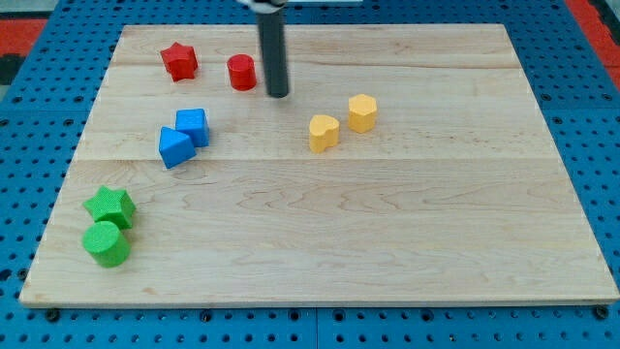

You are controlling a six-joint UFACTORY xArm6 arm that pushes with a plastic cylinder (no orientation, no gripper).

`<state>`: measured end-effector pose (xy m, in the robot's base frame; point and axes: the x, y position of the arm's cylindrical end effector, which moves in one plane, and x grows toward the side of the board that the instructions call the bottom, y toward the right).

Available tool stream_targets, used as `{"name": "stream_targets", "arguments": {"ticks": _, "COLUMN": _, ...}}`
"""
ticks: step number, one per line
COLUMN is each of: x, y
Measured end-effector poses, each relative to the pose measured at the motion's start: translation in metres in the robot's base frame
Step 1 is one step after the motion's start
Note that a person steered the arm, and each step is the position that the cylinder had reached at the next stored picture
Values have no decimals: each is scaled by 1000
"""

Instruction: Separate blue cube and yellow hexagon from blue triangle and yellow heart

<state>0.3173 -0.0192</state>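
Note:
The blue cube and the blue triangle touch each other at the board's left middle. The yellow heart and the yellow hexagon stand close together, slightly apart, right of centre near the view's top. My tip is on the board near the view's top, just right of the red cylinder, left of and above the yellow heart, and well right of the blue cube.
A red star and a red cylinder stand at the view's top left. A green star and a green cylinder sit at the bottom left. The wooden board lies on a blue perforated surface.

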Motion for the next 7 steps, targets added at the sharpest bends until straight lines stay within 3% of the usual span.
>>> {"name": "stream_targets", "arguments": {"ticks": 1, "x": 10, "y": 89}}
{"name": "stream_targets", "arguments": {"ticks": 2, "x": 47, "y": 110}}
{"name": "stream_targets", "arguments": {"ticks": 4, "x": 45, "y": 21}}
{"name": "stream_targets", "arguments": {"ticks": 5, "x": 38, "y": -64}}
{"name": "stream_targets", "arguments": {"ticks": 6, "x": 57, "y": -153}}
{"name": "stream_targets", "arguments": {"ticks": 7, "x": 111, "y": -195}}
